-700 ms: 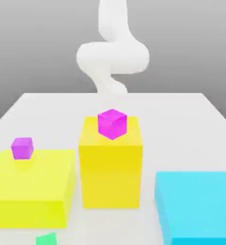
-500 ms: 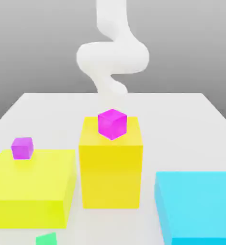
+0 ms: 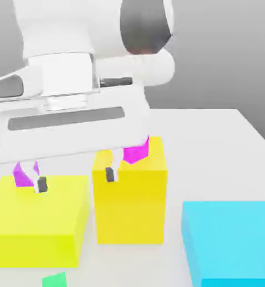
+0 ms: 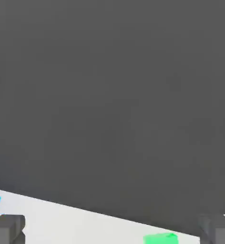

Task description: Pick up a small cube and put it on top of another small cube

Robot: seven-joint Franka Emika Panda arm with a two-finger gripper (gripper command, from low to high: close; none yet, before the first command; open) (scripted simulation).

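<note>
gripper [image 3: 74, 179] hangs with its jaws wide and nothing between them, one fingertip in front of the low yellow block [image 3: 36, 221] and the other in front of the tall yellow block [image 3: 130, 202] in the exterior view. green cube [image 3: 54, 279] lies on the table [image 3: 247, 146] at the near edge of that view, ahead of the low yellow block and well clear of the fingers [image 3: 41, 184]. small magenta cube [image 3: 23, 174] sits on the low yellow block, partly hidden behind one finger; the larger magenta cube [image 3: 136, 151] sits on the tall block, mostly hidden by the hand. the cyan block [image 3: 231, 241] lies at the exterior view's right. the risk, as i judge it, is a descent that clips a yellow block or knocks the small magenta cube off its perch, since the hand appears to hang close to both. a grip taken off-centre on so small a cube could also tip or squirt it away. the exterior view gives the layout of blocks and both magenta cubes; the hand view shows the green cube [image 4: 160, 238] near one fingertip rather than centred between them, so the hand is probably not yet lined up.
</note>
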